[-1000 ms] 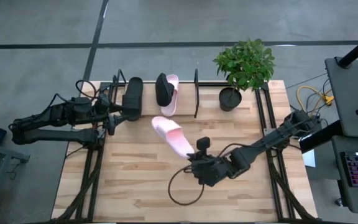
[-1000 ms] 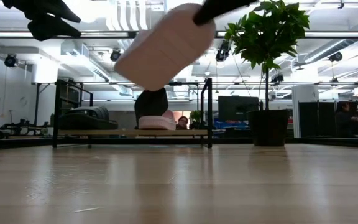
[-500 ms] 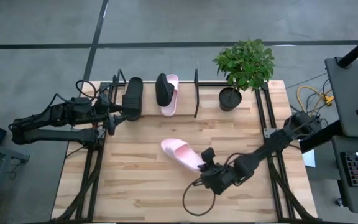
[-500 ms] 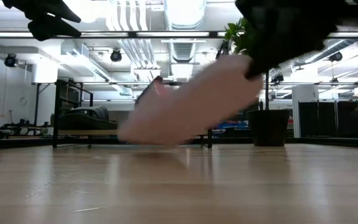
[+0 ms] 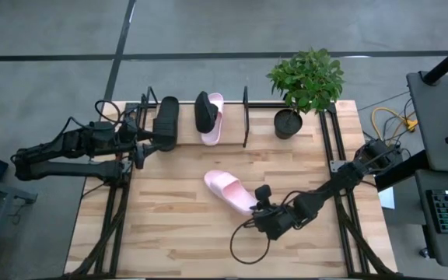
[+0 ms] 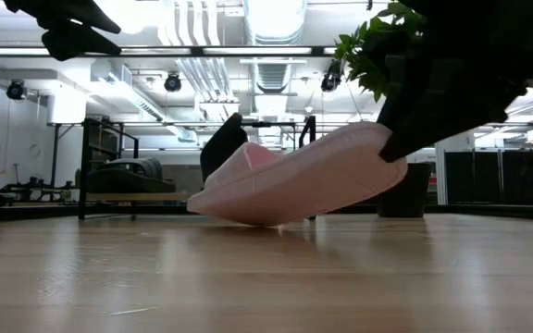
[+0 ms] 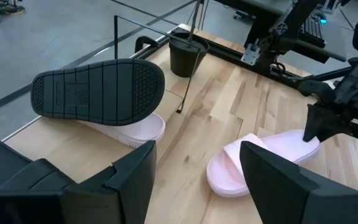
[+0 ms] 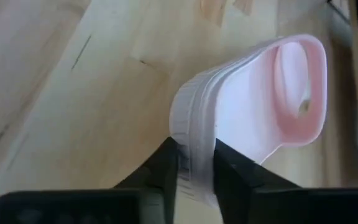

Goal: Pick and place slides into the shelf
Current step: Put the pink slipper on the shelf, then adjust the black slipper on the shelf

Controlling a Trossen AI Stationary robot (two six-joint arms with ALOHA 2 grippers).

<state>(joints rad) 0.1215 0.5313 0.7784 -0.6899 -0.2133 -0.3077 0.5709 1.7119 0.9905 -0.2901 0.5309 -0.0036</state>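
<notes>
Foam build likely: light, slightly flexible, grippy; best pinched at heel rim. Right gripper (image 5: 264,208) clenched on heel of pink slide (image 5: 229,190), tilted, toe touching desk (image 5: 169,233) near centre. Left gripper (image 5: 140,148) released, hovering beside shelf (image 5: 245,117) at rear edge.

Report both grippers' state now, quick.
Left gripper: open, empty, beside the shelf.
Right gripper: shut on the pink slide, heel end, at the table's middle.
</notes>
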